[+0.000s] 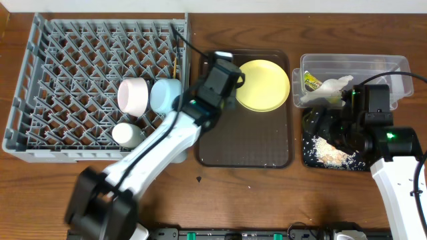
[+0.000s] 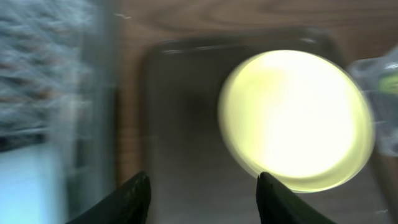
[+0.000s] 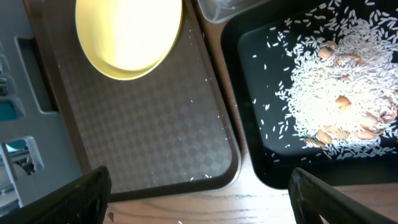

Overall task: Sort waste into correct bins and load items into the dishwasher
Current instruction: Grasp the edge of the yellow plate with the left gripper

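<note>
The yellow plate (image 1: 263, 85) lies on the brown tray (image 1: 247, 147); it also shows in the left wrist view (image 2: 295, 118) and the right wrist view (image 3: 127, 34). My left gripper (image 2: 202, 186) is open and empty, just left of the plate, over the tray's far left corner (image 1: 227, 72). The grey dish rack (image 1: 67, 87) holds a pinkish bowl (image 1: 133, 95), a blue bowl (image 1: 165, 95), a white cup (image 1: 125, 135) and chopsticks (image 1: 175, 65). My right gripper (image 3: 199, 186) is open and empty, above the gap between the brown tray and the black tray (image 3: 261, 168), which holds rice scraps (image 3: 336, 93).
The clear tub (image 1: 393, 67) at the back right holds the green-yellow wrapper (image 1: 310, 81) and the white tissue (image 1: 330, 89). A few rice grains lie on the brown tray (image 3: 155, 130). The left wrist view is motion-blurred.
</note>
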